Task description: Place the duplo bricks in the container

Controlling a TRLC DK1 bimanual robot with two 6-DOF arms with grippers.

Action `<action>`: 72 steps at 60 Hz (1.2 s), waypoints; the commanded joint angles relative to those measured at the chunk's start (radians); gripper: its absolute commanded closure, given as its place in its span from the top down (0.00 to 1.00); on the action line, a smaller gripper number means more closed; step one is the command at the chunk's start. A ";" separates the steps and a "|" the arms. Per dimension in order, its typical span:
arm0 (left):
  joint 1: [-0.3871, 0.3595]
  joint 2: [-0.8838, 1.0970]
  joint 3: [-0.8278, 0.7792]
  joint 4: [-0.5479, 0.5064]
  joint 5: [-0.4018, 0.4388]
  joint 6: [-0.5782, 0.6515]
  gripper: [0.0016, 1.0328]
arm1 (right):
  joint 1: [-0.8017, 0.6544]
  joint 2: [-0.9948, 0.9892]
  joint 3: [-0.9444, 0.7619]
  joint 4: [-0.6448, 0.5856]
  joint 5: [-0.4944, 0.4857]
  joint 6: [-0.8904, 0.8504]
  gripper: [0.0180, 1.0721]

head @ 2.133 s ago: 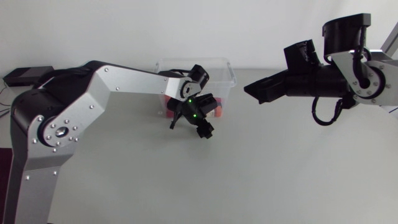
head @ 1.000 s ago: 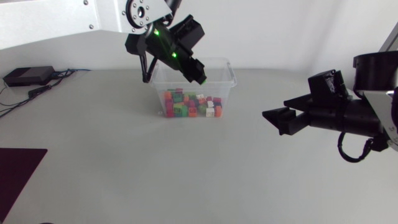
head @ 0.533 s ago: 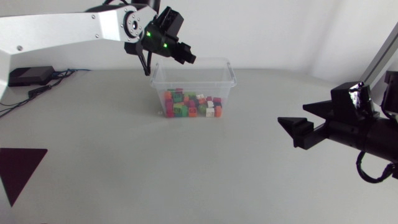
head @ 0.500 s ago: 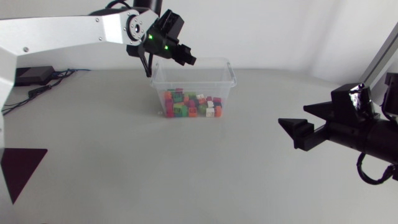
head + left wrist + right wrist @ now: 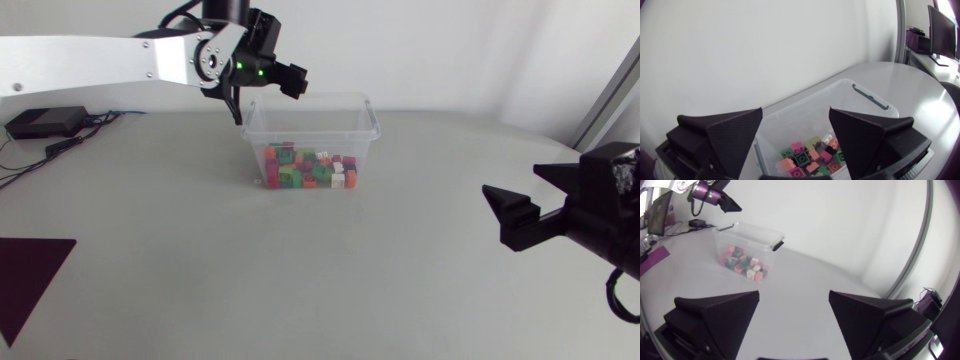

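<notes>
A clear plastic container (image 5: 365, 122) stands at the back middle of the table, with several coloured duplo bricks (image 5: 310, 170) heaped on its floor. My left gripper (image 5: 290, 78) hangs above the container's back left corner. In the left wrist view the left gripper (image 5: 796, 114) is open and holds nothing, and the bricks (image 5: 810, 154) lie in the container (image 5: 870, 97) below it. My right gripper (image 5: 503, 215) is far off at the right, open and holding nothing. The right wrist view looks past the right gripper (image 5: 794, 296) at the container (image 5: 747, 235) and my left gripper (image 5: 722, 200).
A black box (image 5: 40, 122) with cables sits at the table's far left edge. A dark purple mat (image 5: 30, 270) lies at the front left. Bare grey tabletop (image 5: 320, 270) stretches between the container and my right gripper.
My left gripper has risen from low in front of the container to above its back left corner. The right arm has drawn back to the right and toward the front.
</notes>
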 commanded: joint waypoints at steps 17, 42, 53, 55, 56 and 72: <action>0.075 -0.375 -0.354 0.063 -0.029 0.042 0.95 | -0.022 -0.225 -0.113 -0.006 0.075 -0.061 0.95; 0.176 -0.774 -0.774 0.208 -0.029 0.039 0.95 | -0.083 -0.411 -0.215 0.009 0.084 -0.082 0.95; 0.202 -0.924 -0.907 0.223 -0.034 0.058 0.95 | -0.118 -0.458 -0.268 0.029 0.083 -0.085 0.95; 0.205 -0.950 -0.929 0.225 -0.035 0.058 0.95 | -0.118 -0.466 -0.278 0.037 0.083 -0.085 0.95; 0.207 -0.966 -0.941 0.223 -0.037 0.058 0.95 | -0.118 -0.469 -0.282 0.037 0.083 -0.085 0.95; 0.208 -1.157 -1.128 0.255 -0.059 0.072 0.95 | -0.129 -0.507 -0.333 0.054 0.083 -0.085 0.95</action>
